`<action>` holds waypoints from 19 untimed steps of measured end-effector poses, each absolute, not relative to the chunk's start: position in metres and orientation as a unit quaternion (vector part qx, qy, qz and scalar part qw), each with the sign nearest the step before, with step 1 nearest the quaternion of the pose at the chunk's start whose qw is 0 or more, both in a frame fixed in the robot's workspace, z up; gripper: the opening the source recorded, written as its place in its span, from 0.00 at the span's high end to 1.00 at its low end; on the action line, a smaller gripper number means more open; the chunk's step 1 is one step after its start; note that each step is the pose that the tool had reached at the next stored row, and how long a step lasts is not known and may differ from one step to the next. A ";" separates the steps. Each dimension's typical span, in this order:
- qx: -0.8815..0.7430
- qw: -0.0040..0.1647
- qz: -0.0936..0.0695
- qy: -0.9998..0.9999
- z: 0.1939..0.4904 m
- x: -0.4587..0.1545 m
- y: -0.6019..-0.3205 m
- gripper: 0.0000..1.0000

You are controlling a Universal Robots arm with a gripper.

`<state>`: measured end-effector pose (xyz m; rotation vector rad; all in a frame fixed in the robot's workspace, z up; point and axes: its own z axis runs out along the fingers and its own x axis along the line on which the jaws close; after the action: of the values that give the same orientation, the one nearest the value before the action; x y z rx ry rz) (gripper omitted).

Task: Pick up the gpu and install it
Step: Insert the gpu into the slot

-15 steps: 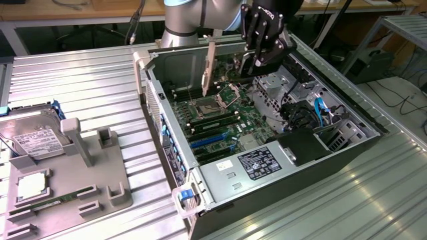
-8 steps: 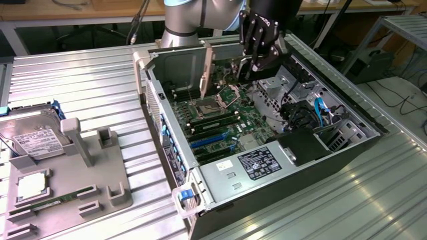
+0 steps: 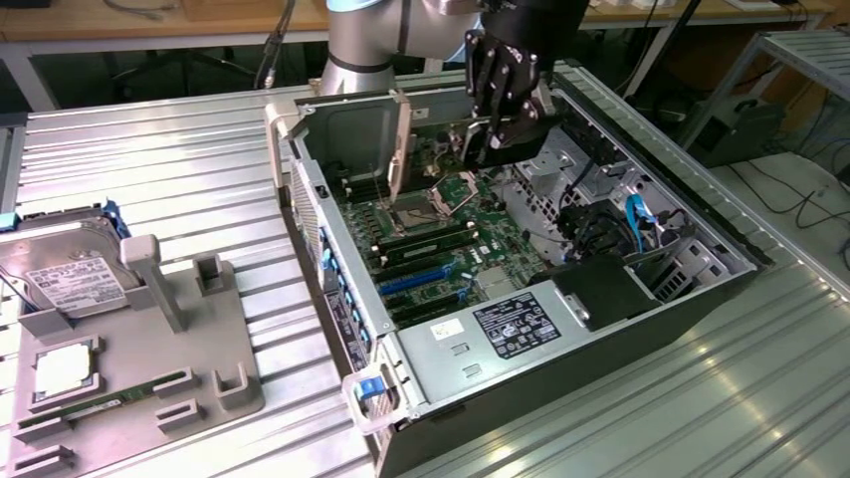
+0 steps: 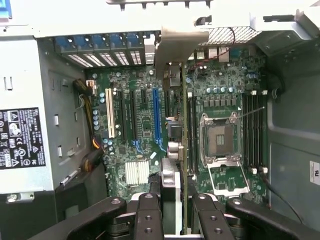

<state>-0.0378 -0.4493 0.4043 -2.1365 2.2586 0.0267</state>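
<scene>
Now, in the exterior view you see the gripper (image 3: pixel 505 118) hanging over the open computer case (image 3: pixel 691 234), with its fingers closed tight on the gpu (image 3: pixel 513 154). The card is in the air above the motherboard (image 3: pixel 445 224), not down in any slot. The blue slots (image 3: pixel 412 282) lie nearer to the camera on the board, well apart from the card. At the exterior view's left stands the grey parts tray (image 3: pixel 199 378) with the hard drive (image 3: pixel 67 279) on it. The gpu is not on it, so I judge that the pick-up is finished and the install step is the one in hand.

In the wrist view you look along the gpu (image 4: pixel 173 131) edge-on. It runs from between the fingers (image 4: pixel 149 220) out to its silver end bracket (image 4: pixel 176 45), which is turned to the rear wall of the case, where the row of blue clips (image 4: pixel 107 42) sits. Beyond the card you see the long blue slot (image 4: pixel 156 112) on one side and the processor socket (image 4: pixel 218 135) on the other. The card's edge appears between them, beside the blue slot and not over it. The fingers hold it well above the table top.

To my judgement, the seating calls for the card's lower edge to stand exactly over its slot and parallel to it. The bracket must meet the rear opening, and the press must be straight and gentle. A tilted card could catch on the slot's end or on the case wall.
</scene>
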 end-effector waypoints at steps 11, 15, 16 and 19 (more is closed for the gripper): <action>-0.697 0.017 0.009 0.717 0.395 -0.041 -0.448 0.72; -0.697 0.016 0.010 0.717 0.390 -0.047 -0.448 0.72; -0.697 0.015 0.010 0.717 0.389 -0.049 -0.448 0.72; -0.697 0.015 0.011 0.717 0.386 -0.055 -0.448 0.72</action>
<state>-0.0548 -0.4477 0.3859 -2.1698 2.2300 0.0339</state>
